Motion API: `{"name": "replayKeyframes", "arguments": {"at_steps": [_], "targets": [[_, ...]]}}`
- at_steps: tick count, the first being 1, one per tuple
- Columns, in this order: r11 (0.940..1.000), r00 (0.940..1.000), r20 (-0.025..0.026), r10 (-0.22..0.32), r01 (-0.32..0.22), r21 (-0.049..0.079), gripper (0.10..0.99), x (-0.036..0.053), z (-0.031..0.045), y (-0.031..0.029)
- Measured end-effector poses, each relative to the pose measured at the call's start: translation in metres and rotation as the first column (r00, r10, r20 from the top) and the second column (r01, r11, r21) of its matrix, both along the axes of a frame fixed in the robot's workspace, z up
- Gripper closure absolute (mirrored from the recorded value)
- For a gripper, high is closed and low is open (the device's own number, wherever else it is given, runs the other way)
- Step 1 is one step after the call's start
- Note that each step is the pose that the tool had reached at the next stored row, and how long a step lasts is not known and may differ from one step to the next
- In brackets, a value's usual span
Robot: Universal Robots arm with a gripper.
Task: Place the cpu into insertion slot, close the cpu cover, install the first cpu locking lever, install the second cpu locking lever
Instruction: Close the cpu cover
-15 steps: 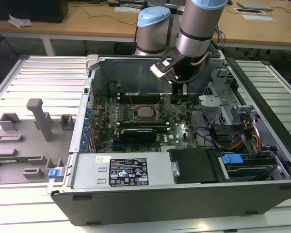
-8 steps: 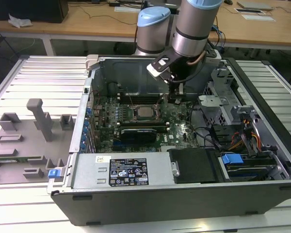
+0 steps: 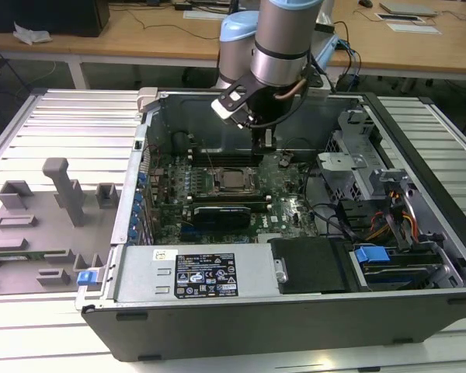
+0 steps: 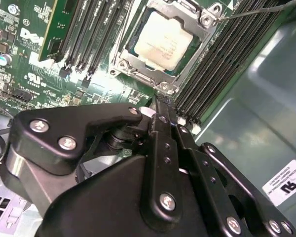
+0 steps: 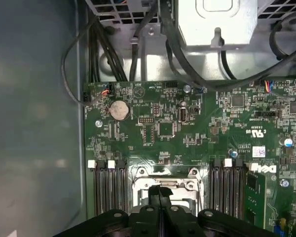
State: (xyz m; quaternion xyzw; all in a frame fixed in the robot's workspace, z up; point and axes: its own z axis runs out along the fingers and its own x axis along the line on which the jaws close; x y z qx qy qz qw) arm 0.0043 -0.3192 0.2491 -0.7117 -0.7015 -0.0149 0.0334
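Note:
The cpu (image 4: 160,42), a pale silver square chip, lies in the socket on the green motherboard (image 4: 34,59). The cpu cover (image 4: 133,63), a silver metal frame, lies flat around it with the chip showing through its window. A thin metal lever rod (image 4: 251,10) runs off from one corner of the socket. My gripper (image 4: 160,104) is shut with nothing between its black fingers, and its tip hovers at the socket's edge. In the exterior view the gripper (image 3: 262,149) hangs inside the open case just behind the socket (image 3: 233,180). The first wrist view has the fingertips (image 5: 160,193) over the socket frame (image 5: 138,183).
Black memory slots (image 4: 222,69) flank the socket on both sides. The case's metal walls (image 3: 144,155) surround the board. Cables and a drive cage (image 3: 357,163) crowd the exterior view's right. A power supply (image 3: 194,272) sits at the front. Grey fixtures (image 3: 62,186) stand outside the case on the exterior view's left.

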Motion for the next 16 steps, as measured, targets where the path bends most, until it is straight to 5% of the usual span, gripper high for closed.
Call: {"name": "replayKeyframes", "arguments": {"at_steps": [1, 4, 5, 16], "targets": [[1.0000, 0.9999, 0.0173, 0.000, 0.000, 0.000, 0.980, -0.0056, -0.0006, 0.0003], [1.0000, 0.9988, 0.0486, 0.000, 0.000, -0.001, 0.980, -0.0157, -0.0021, 0.0006], [1.0000, 0.9987, 0.0514, 0.000, 0.000, -0.001, 0.980, -0.0188, -0.0030, 0.0007], [0.9996, 0.9987, 0.0506, 0.001, 0.000, -0.028, 0.980, -0.0399, -0.0127, 0.0005]]}}
